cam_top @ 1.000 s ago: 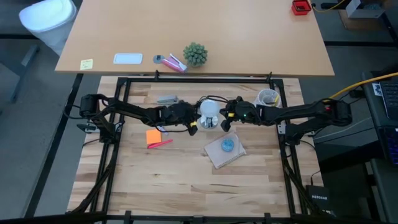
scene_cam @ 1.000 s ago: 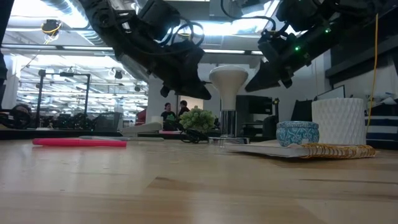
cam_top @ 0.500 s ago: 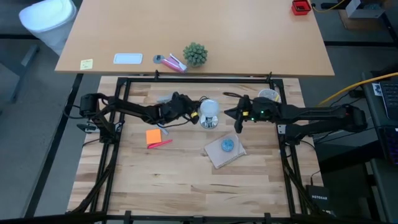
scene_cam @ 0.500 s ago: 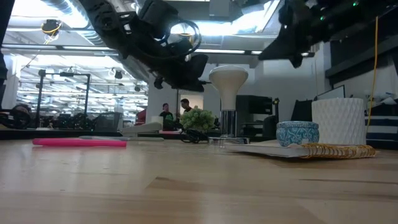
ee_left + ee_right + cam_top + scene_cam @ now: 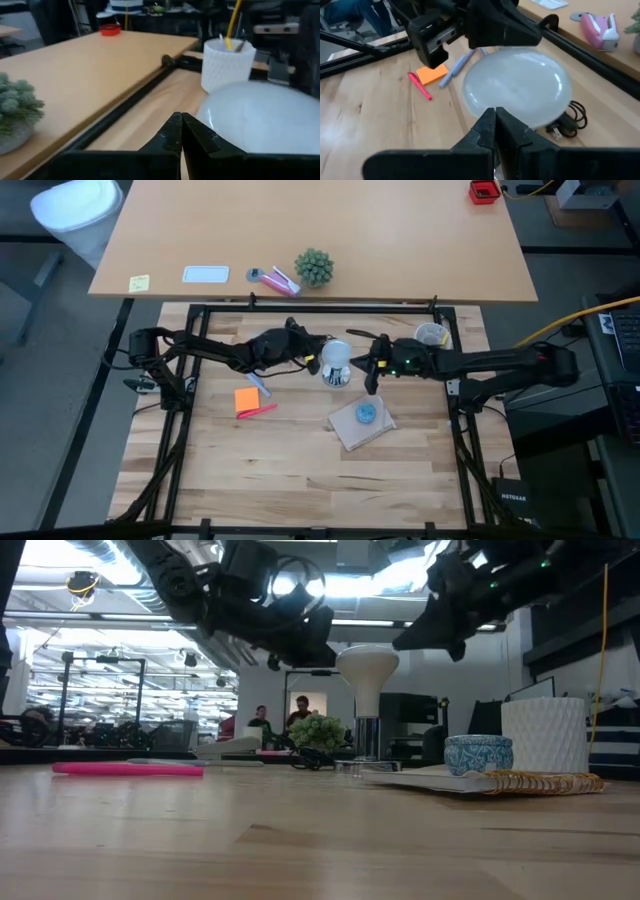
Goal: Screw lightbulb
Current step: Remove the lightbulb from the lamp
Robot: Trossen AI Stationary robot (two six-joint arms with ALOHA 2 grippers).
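Note:
The lightbulb (image 5: 336,356), a frosted white globe, stands upright with its base in the metal socket (image 5: 366,745) at the table's middle. It also shows in the low view (image 5: 367,664) and in both wrist views (image 5: 260,117) (image 5: 517,85). My left gripper (image 5: 313,361) is shut, close to the bulb's left side and slightly toward the far edge. My right gripper (image 5: 367,372) is shut too, just right of the bulb. In the low view both hang at about the height of the globe's top, neither holding anything.
A white textured cup (image 5: 431,335) stands at the far right. A blue round blob (image 5: 367,413) lies on a notebook (image 5: 355,428) near the bulb. An orange note (image 5: 247,398), a pink pen (image 5: 260,411) and a grey pen (image 5: 257,383) lie left. Black frame rails (image 5: 320,307) border the table.
Both grippers have risen. The left one has swung toward the far edge and tipped up. The right one drew back toward the table's right edge, then came partly back toward the bulb. Both stay shut, and the bulb has not moved.

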